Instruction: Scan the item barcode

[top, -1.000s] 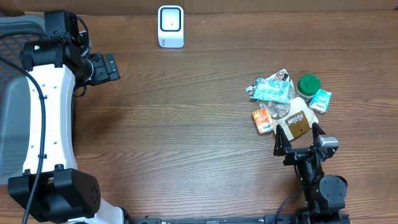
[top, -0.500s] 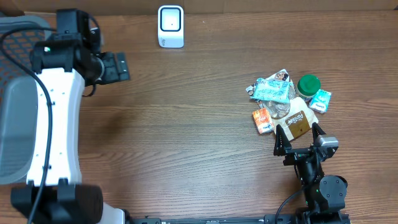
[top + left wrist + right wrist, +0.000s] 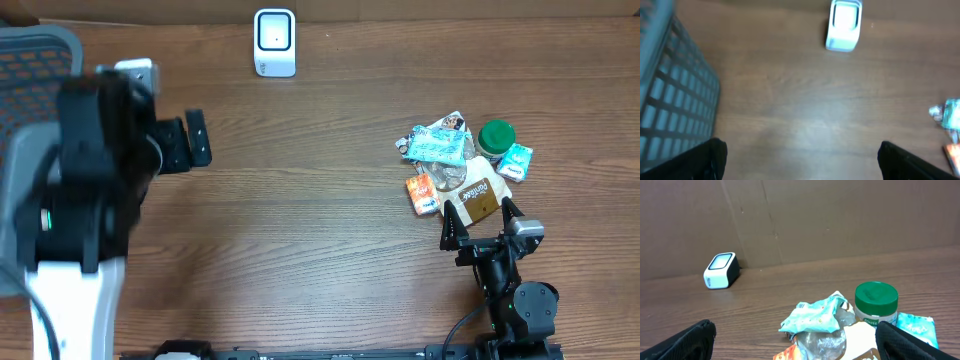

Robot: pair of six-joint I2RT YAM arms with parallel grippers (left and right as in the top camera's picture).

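White and boxy, the barcode scanner (image 3: 274,42) stands at the far edge of the wooden table (image 3: 300,240), and nothing is held up to it. The items waiting to be scanned lie in a heap to the scanner's right and nearer the robot: a teal packet (image 3: 438,146), a green-lidded jar (image 3: 496,137), an orange packet (image 3: 423,193) and a brown pouch (image 3: 480,195), all touching or overlapping.

Over the last second only the left arm has moved. Its gripper (image 3: 195,142) has swung away from the grey mesh basket (image 3: 30,50) and now hangs left of the scanner, a little nearer the robot, with its jaws spread wide and nothing between them. Its wrist camera looks down on bare wood with the scanner (image 3: 843,26) ahead.

The right gripper (image 3: 478,215) has not shifted. It sits on the robot's side of the heap, released and empty, fingers straddling the near edge of the brown pouch. The heap looks undisturbed too.

My reading: the left arm is swinging back from the basket to its rest pose.
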